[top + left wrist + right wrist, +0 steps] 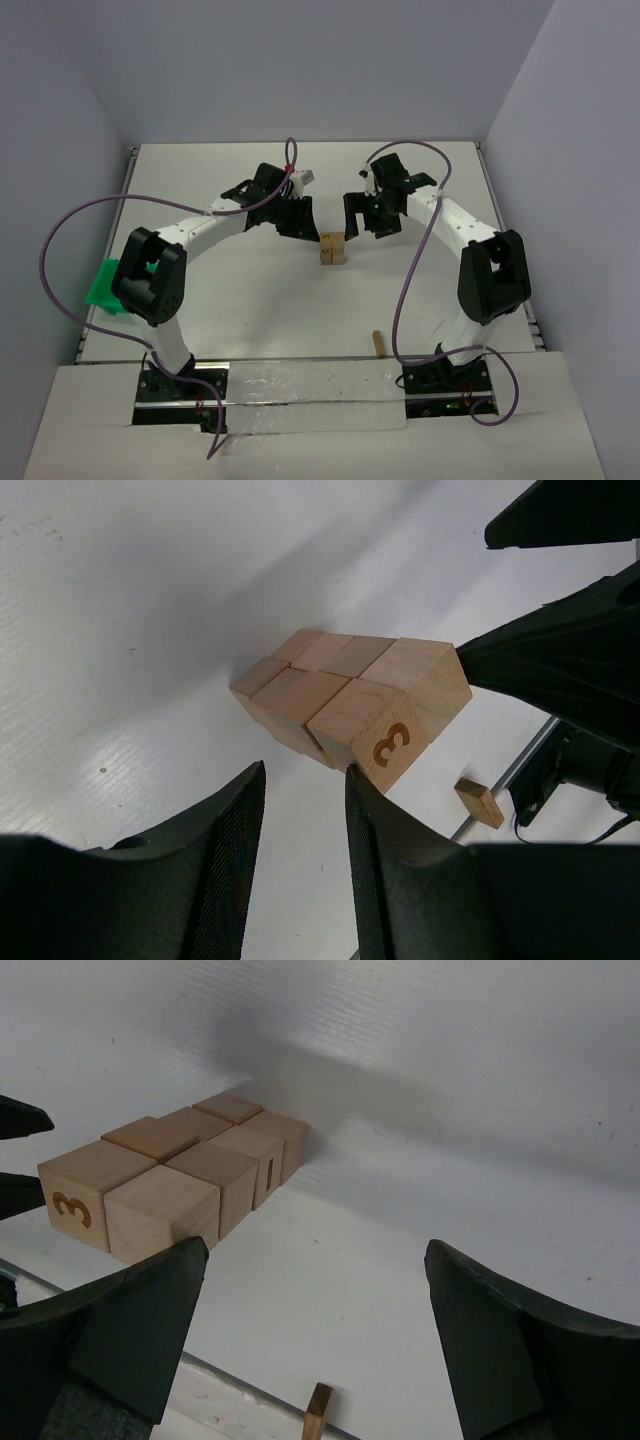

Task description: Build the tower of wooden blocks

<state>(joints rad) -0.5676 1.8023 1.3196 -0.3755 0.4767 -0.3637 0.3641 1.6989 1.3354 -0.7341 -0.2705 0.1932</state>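
Note:
The tower is a compact stack of tan wood cubes, two wide, standing mid-table between both grippers. In the left wrist view the tower shows a dark "3" on its nearest cube. In the right wrist view the tower shows a "3" and a "1". My left gripper is just left of the tower, open by a narrow gap and empty. My right gripper is just right of the tower, wide open and empty.
A small loose wooden piece lies near the table's front edge; it also shows in the left wrist view and the right wrist view. A green tray sits at the table's left edge behind the left arm.

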